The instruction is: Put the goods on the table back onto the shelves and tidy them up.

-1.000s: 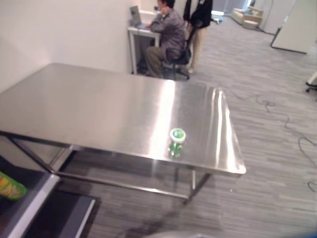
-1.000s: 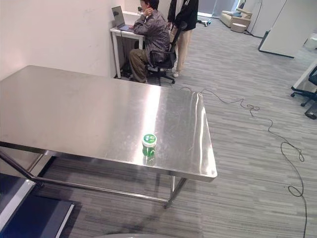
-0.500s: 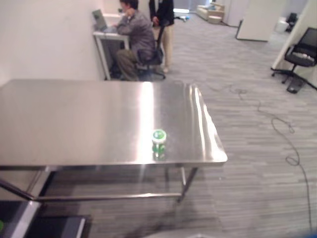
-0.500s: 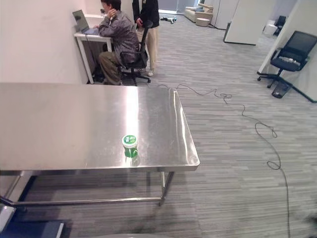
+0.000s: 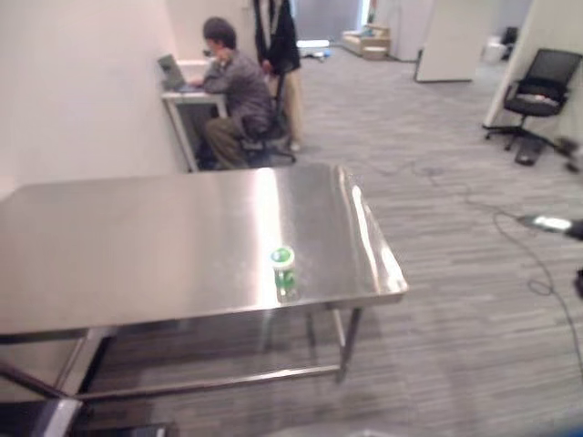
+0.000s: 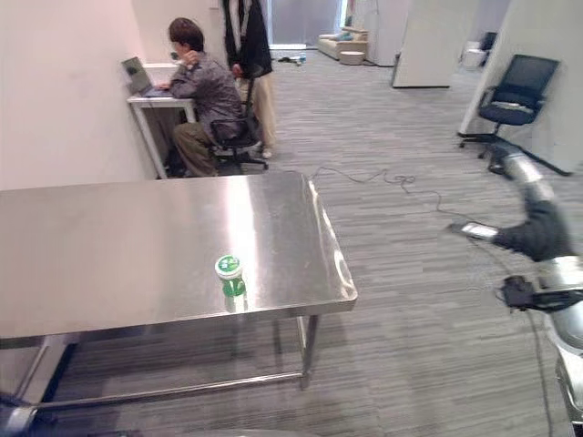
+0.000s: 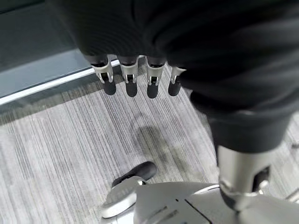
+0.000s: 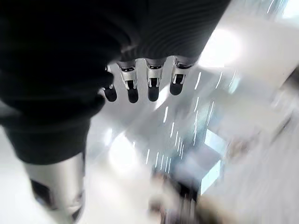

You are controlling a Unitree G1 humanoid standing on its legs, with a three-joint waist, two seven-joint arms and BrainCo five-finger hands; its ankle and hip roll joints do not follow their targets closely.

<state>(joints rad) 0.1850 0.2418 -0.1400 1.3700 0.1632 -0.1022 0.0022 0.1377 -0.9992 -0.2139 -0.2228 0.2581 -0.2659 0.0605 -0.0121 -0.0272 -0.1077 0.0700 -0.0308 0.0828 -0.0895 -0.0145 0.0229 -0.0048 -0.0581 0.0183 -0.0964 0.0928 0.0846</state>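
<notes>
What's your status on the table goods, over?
Left hand and right hand open, both empty. Green lidded cup upright near the front edge of the steel table, untouched. Nothing around it.

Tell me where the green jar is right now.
The green jar stands upright on the steel table, near its front edge and towards its right end, with nothing beside it and neither hand touching it.
</notes>
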